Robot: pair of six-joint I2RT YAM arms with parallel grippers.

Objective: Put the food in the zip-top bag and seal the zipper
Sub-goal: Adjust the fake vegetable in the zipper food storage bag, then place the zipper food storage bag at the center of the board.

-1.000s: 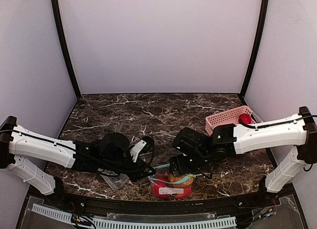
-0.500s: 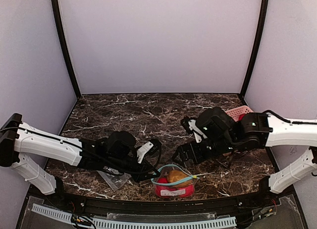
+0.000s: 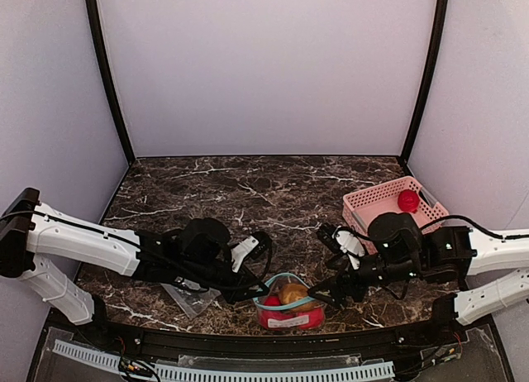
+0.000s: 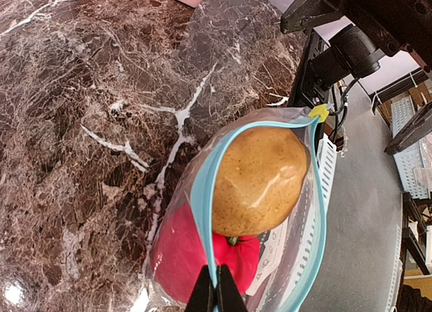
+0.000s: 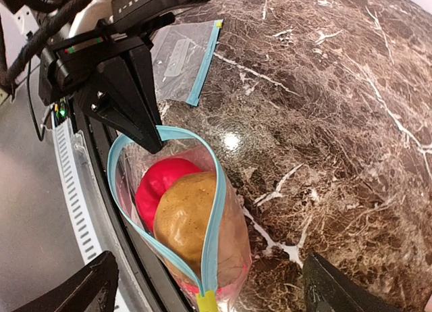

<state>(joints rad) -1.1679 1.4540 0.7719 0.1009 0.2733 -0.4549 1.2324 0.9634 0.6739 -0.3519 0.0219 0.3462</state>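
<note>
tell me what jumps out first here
The open zip-top bag at the near edge of the table, with a brown-tan piece on top of red ones. The left gripper pinches its zipper; the right gripper gapes beside it. One red piece sits in the pink basket, far right.

The bag [image 3: 289, 314] is found upright at the near edge of the table [image 3: 248, 192], its mouth gaping. The zipper [image 5: 214, 217] is unsealed, its teal strips parted into a loop, with a yellow tab [image 4: 318, 113] at one end. A brown-tan fruit [image 4: 260, 180] is lodged uppermost inside, with red fruit [image 4: 182, 258] pressed beneath it. Another red piece [image 3: 407, 201] is noted well apart, in the basket [image 3: 364, 202].
</note>
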